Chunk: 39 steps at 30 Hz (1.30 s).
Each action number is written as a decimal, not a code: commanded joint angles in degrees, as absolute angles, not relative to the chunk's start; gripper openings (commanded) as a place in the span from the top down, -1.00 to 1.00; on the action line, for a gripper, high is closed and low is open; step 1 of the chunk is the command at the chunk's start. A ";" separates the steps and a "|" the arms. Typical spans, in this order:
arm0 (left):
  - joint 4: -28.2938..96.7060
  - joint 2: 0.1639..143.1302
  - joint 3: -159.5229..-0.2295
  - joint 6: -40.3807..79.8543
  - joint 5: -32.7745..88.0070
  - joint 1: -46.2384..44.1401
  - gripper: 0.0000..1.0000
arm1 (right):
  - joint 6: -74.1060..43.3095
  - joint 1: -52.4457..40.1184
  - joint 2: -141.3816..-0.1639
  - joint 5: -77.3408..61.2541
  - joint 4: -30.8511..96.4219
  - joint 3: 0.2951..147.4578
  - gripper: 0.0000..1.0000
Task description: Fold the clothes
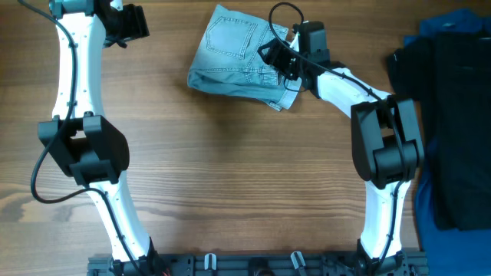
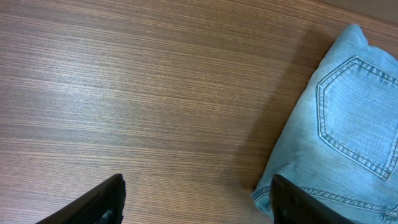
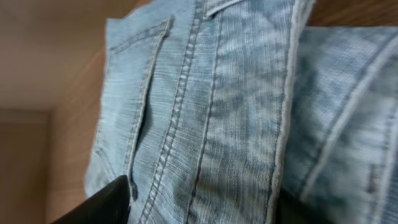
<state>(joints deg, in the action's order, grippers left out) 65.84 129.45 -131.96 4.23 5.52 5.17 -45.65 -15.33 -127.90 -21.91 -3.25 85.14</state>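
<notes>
The left gripper (image 1: 126, 23) hangs over the far left corner of the tabletop (image 1: 230, 176), released, with nothing in it. In its wrist view the two dark fingers (image 2: 93, 205) stand wide apart, with mostly bare wood grain between them. The right-hand finger shows against the near left corner of the shorts (image 2: 348, 124), though I cannot tell if it touches them. The shorts (image 1: 234, 54) lie to the right of it, at the far middle of the tabletop. They are a compact, folded bundle of light blue denim, with one stitched back pocket (image 1: 230, 38) facing up and the layered edges showing along the near right side. The same pocket (image 2: 357, 115) fills the right of the left wrist view, flat and smooth. The right gripper (image 1: 280, 61) is at the right edge of the bundle, its arm reaching in from the right. Its wrist camera sits close over the cloth, showing seams, a pocket edge and a hemmed fold of the shorts (image 3: 205, 93). The fingers (image 3: 106, 202) are spread apart with denim filling the gap between them, so the right gripper (image 3: 202, 186) is released, not clenched on the fabric. Well apart, at the right edge of the tabletop, lies a black garment (image 1: 449, 130). A dark blue cloth (image 1: 453, 23) shows at its far end.
</notes>
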 commanded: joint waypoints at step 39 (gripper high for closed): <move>68.34 130.13 -122.65 14.57 7.03 5.32 0.00 | -60.29 -18.20 -118.72 -22.50 7.75 82.15 0.91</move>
<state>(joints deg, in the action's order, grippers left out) 68.51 129.45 -125.34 12.69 5.96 5.17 -56.40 -16.84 -117.32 -22.65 4.49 81.25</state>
